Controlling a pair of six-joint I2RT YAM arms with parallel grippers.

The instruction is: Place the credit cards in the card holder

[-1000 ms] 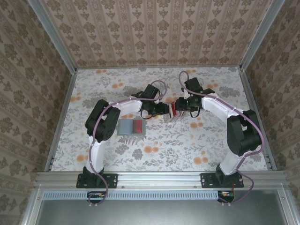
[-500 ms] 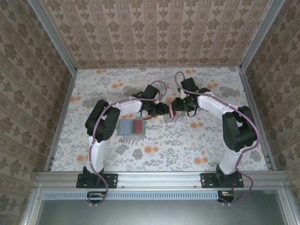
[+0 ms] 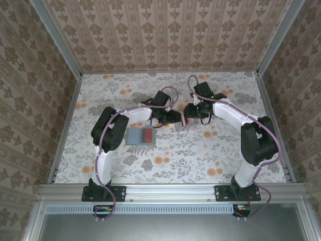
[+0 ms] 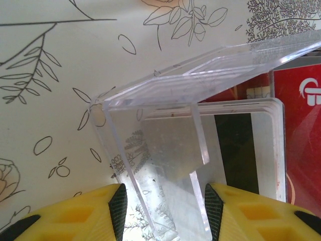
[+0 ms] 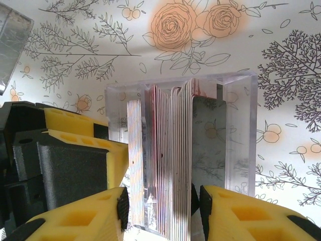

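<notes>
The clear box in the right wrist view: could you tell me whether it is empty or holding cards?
Holding cards: a dense stack of cards stands on edge inside the clear box.

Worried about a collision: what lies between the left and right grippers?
The clear acrylic card holder packed with thin credit cards, shown in the top view.

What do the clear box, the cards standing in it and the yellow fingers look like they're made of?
The clear rectangular box looks like rigid acrylic: glossy, sharp-edged, the floral table cover showing through. The stack of thin cards is probably plastic, judging by smooth, even edges. The yellow fingers look matte moulded plastic, possibly foam; hard to tell.
</notes>
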